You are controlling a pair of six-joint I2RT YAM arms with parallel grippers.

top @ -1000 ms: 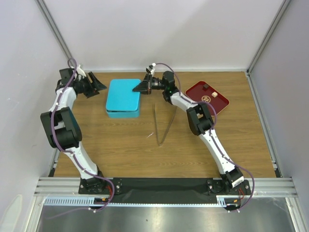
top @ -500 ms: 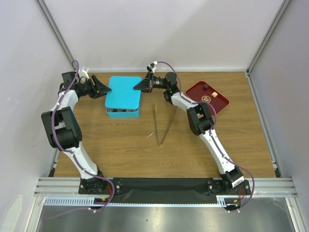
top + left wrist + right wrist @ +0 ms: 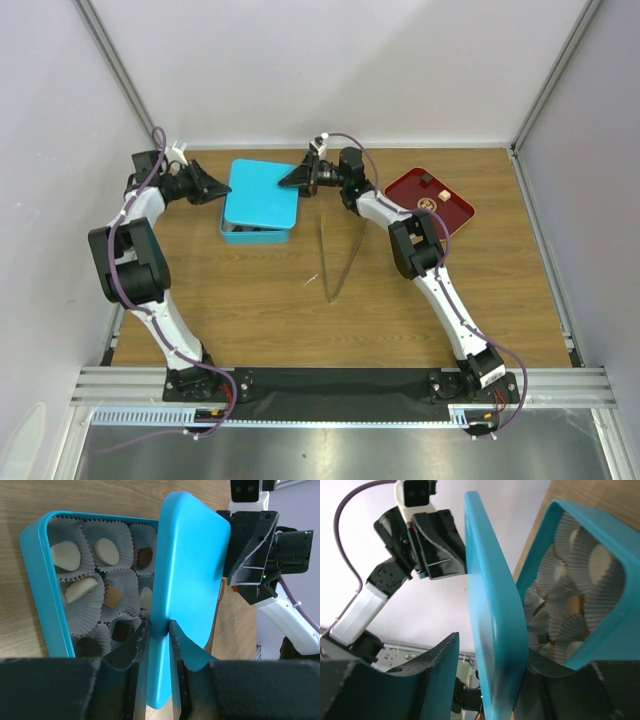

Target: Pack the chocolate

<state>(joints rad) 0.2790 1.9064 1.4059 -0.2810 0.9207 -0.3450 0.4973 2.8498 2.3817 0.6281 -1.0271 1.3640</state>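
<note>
A bright blue box with round corners (image 3: 46, 582) sits on the brown wooden surface (image 3: 250, 300), near the far edge and a bit left of the middle. Its flat blue lid (image 3: 190, 565) is off the box and hangs over it, tipped up on one side.

The left end effector (image 3: 157, 625) has the lid's left edge pinched between its two black fingers. Both fingers press on the lid, one on each side.

The right end effector (image 3: 490, 647) is at the lid's right edge. Its fingers are part way open. The lid's edge is between them. It lies close to one finger, and there is a gap to the other.

Inside the box are white paper cups (image 3: 117, 535) with frilly edges. The chocolate (image 3: 65, 555) sits in these cups. Some bits are cream, one is tan, and some are dark brown. The lid hides part of the box, so not all the cups can be seen.

A dark red tray (image 3: 405, 190) sits near the far right corner of the surface, well apart from the box. A few small sweets are on it.

Long thin metal tongs (image 3: 335, 262) lie flat in the middle of the surface, between the box and the tray, touching neither.
</note>
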